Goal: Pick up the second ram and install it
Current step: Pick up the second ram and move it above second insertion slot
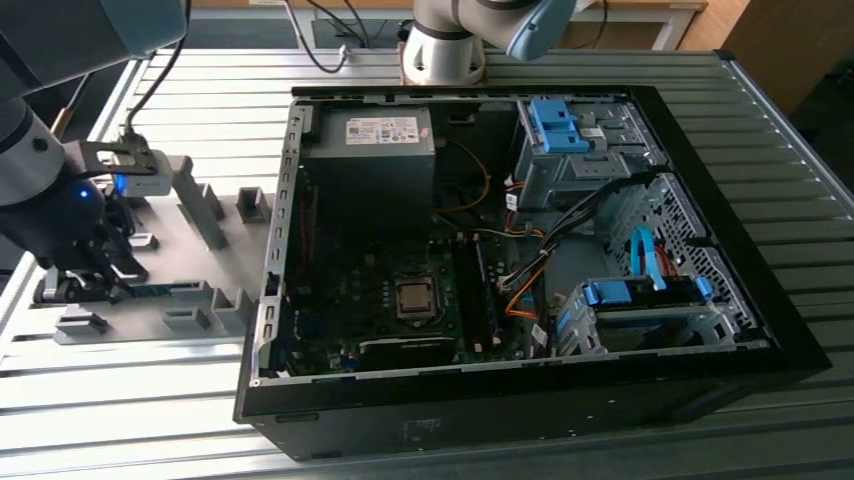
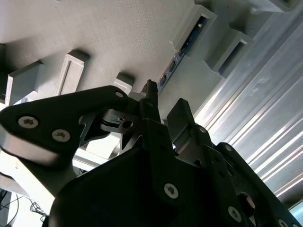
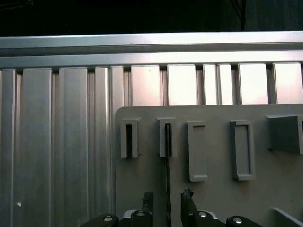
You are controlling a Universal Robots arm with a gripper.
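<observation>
At the exterior view's left, my gripper (image 1: 91,280) hangs low over the grey fixture plate (image 1: 167,225) on the counter (image 1: 134,400). Its fingers (image 3: 147,202) are apart, one on each side of the second ram (image 3: 167,156), which stands on its edge in a slot of the plate. I see no contact. For a good grasp, I judge the thin board must sit centred between them and be pressed on its flat faces. Further right lies the open computer case (image 1: 534,405).

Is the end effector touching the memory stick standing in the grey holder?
Apart. In the first wrist view the memory stick runs edge-on between the open fingers of the end effector, with grey holder visible on each side.
</observation>
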